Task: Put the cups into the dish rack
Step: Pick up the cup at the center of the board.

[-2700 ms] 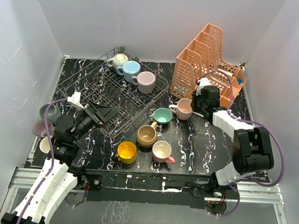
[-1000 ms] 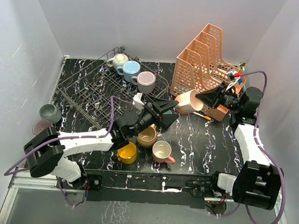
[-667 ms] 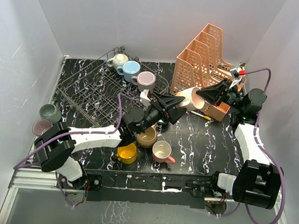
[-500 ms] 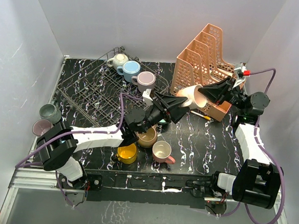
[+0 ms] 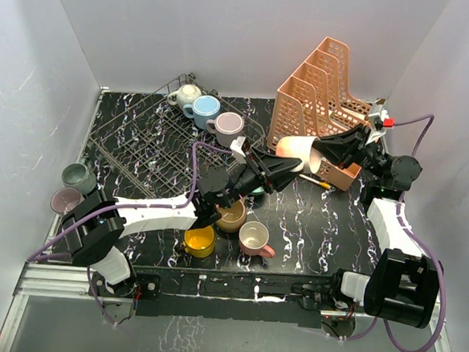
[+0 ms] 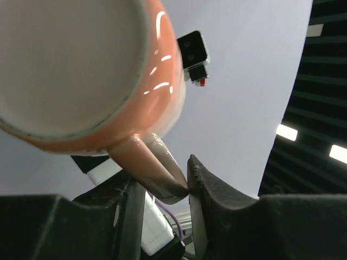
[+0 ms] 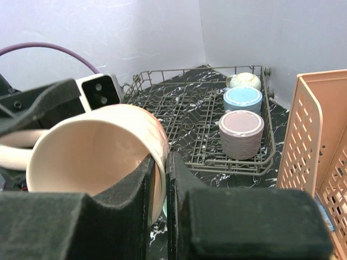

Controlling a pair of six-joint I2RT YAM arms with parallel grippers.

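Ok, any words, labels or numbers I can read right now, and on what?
No readable text in any view.
The pink cup: plain glaze, no print.
The three cups in the rack: plain, no marks.
The organizer: no label shows.
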